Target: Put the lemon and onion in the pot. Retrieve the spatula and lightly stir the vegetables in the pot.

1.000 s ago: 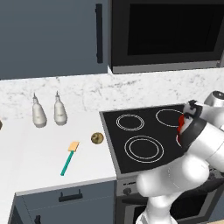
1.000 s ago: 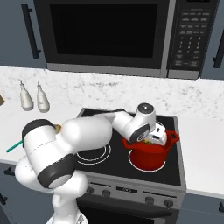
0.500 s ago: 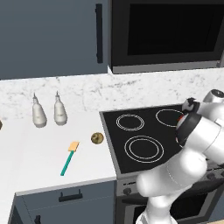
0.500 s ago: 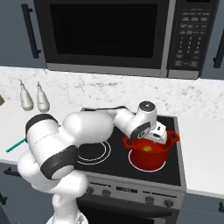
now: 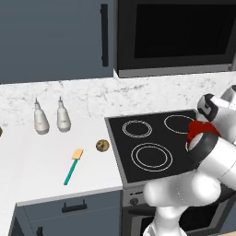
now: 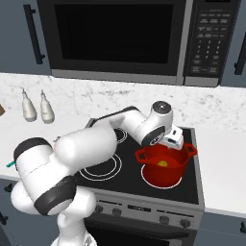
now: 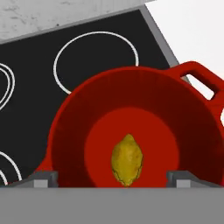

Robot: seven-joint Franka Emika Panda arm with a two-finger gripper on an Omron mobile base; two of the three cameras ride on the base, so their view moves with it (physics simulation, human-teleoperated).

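Lemon (image 7: 127,160) lies alone on the floor of the pot (image 7: 70,131), roughly at its centre, which reads as the first vegetable delivered. The pot sits on the front right burner of the stove (image 6: 144,187), and everything else is best placed from it. The gripper (image 6: 174,139) hangs just above the pot's rim, on the back side, with its two dark finger tips (image 7: 43,178) standing far apart on either side of the fruit and touching nothing; the jaws are wide and empty, as they would be after a drop.

Across the cooktop from the pot, on the white counter (image 5: 37,170) to the left of the stove, the onion (image 5: 102,146) rests just beside the stove's edge. The spatula (image 5: 73,166) lies flat a little farther left of it, blade pointing toward the wall. Two pale bottles (image 5: 50,117) stand well back near the backsplash. Judging by this, the onion comes next, then the spatula for stirring.
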